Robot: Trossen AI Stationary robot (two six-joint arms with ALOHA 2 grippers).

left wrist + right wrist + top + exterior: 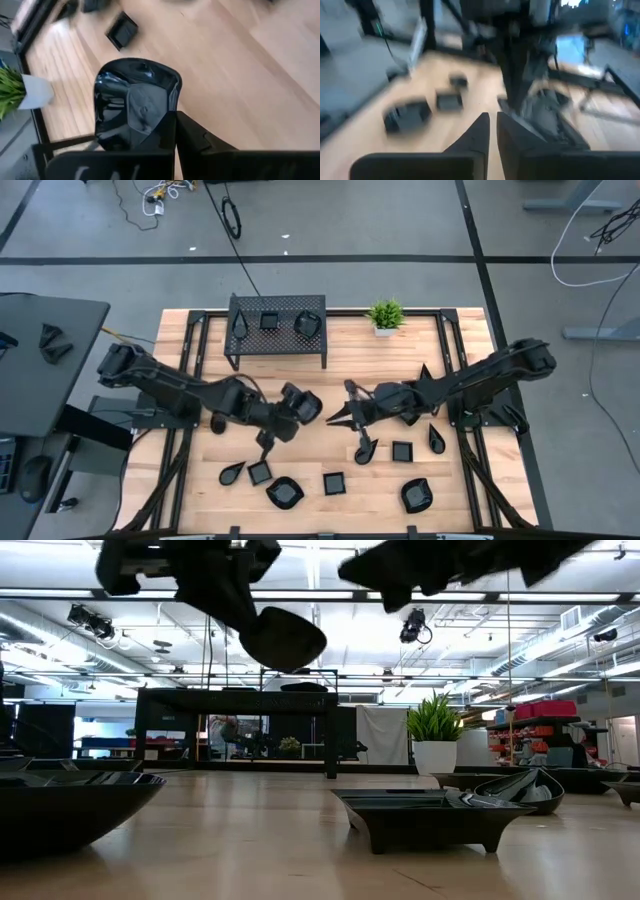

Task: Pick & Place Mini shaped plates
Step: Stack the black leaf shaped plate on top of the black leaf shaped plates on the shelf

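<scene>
Left gripper is clamping a rounded plate by its rim, jaws closed on it, holding it in the air over the middle of the table. Right gripper is hovering just beside it toward the right edge, jaws together and holding nothing. Around them, loose plates are lying along the near edge: squares, teardrops and rounded ones, spread apart. Three more are sitting on the rack at the far edge. Plant is standing just beside the rack, toward the far right corner.
</scene>
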